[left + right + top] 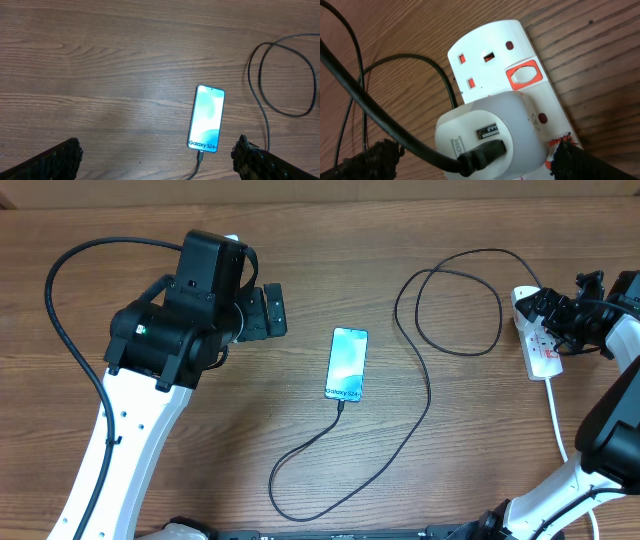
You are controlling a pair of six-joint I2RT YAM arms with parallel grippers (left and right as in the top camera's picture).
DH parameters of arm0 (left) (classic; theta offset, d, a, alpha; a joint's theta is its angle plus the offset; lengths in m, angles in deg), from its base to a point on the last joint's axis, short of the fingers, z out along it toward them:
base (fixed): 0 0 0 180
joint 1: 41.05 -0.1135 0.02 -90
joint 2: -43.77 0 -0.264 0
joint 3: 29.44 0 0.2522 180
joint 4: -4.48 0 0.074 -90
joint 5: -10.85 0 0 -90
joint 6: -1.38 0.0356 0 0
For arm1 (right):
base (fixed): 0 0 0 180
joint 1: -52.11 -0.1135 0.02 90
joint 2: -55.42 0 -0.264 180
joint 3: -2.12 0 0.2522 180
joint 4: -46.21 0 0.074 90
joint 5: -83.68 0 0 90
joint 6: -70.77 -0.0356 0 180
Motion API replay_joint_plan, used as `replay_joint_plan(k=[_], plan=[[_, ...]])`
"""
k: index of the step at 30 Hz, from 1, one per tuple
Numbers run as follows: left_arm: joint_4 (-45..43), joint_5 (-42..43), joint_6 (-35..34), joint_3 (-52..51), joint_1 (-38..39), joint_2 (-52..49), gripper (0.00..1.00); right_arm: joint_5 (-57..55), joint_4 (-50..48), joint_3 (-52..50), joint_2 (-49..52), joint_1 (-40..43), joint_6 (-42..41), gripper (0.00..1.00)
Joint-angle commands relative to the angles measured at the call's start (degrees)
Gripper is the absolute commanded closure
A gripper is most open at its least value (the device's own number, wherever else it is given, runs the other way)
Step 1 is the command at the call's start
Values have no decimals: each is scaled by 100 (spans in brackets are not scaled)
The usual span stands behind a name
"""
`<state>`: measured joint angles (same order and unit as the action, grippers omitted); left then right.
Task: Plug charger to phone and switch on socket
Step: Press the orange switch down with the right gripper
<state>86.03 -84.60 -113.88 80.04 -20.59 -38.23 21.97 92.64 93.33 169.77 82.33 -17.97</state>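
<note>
In the overhead view the left fingers (268,311) hang over bare desk (330,240) at about 10 o'clock from the phone (346,364). They are spread wide and grasp nothing. The left wrist view shows both fingers (56,160) at the bottom corners, with only wood and the charger's cable between them and the phone (206,119) lying ahead towards 1 o'clock.

The phone lies flat near the desk's middle, its blue screen lit and reading "Galaxy S24+". The charger (425,405) is plugged into the phone's 6 o'clock end. From there it runs down towards 7 o'clock, curls back up past the phone's 3 o'clock side, makes a loose loop at 1 o'clock and goes on to the socket (540,340).

The socket lies at the desk's 3 o'clock edge, its white cord (556,420) trailing towards 6 o'clock. The right fingers (556,310) hover over it, released and holding nothing. In the right wrist view the fingers (572,161) stand wide apart on either side of a white adapter (485,122) seated in the socket (485,50), with the charger (375,112) plugged into the adapter's face. A red-framed switch (524,75) sits at 1 o'clock from the adapter. I cannot tell whether it is on.
</note>
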Motion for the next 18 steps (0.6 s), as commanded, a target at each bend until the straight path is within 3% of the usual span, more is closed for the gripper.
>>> replay_joint_plan(k=[1,18], plan=[[11,-94,44,118,-35,-42,0,98,13,-37,57,-103,13,0],[11,-94,44,118,-35,-42,0,96,79,-37,57,-133,13,0]])
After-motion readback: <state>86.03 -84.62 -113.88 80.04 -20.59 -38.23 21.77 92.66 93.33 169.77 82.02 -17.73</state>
